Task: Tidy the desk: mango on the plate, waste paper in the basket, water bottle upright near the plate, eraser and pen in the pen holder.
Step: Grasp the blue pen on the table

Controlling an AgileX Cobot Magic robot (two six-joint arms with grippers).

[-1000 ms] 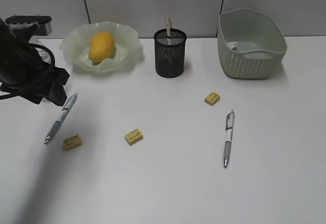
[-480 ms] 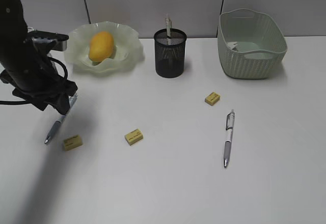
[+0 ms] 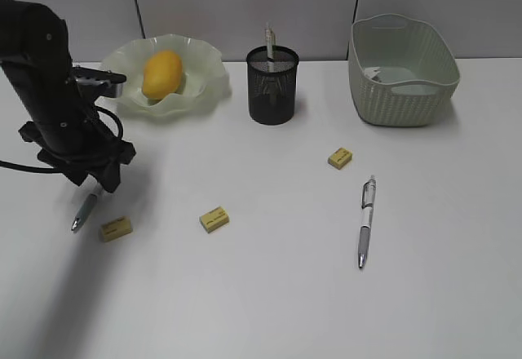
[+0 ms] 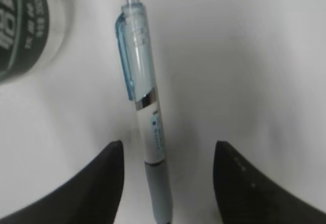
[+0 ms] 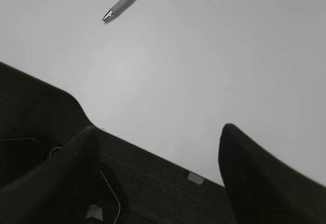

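White desk (image 3: 285,294): plain tabletop; clock directions below are read from the middle of the exterior view.
Left gripper (image 4: 165,183): at 9 o'clock, lowered over the left pen, jaws spread apart and straddling its barrel, one black finger (image 4: 102,183) on each side, neither one touching it; nothing grasped.
Left pen (image 4: 145,117): blue-clear clip end and grey grip, lying flat on the desk between the left fingers; only its tip end pokes out below the arm in the exterior view.
Right gripper (image 5: 158,147): jaws wide apart and empty, hanging over the desk's near edge.
Right pen (image 3: 366,222): at 4 o'clock, lying flat, well apart from the pen holder; its tip shows at the top of the right wrist view.
Mango (image 3: 161,73): at 11 o'clock, resting on the plate.
Plate (image 3: 208,69): pale green, ruffled rim, just left of the pen holder.
Pen holder (image 3: 272,86): black mesh cup at 12 o'clock, a pen-like stick standing in it.
Basket (image 3: 404,90): pale green woven tub at 2 o'clock; contents unclear.
Erasers: three yellow blocks, one (image 3: 116,228) at 8 o'clock beside the left pen's tip, one (image 3: 214,219) at 7 o'clock, one (image 3: 340,157) at 3 o'clock.
Water bottle (image 4: 23,25): dark green label, blurred, in the top left corner of the left wrist view, near the left pen's clip end.
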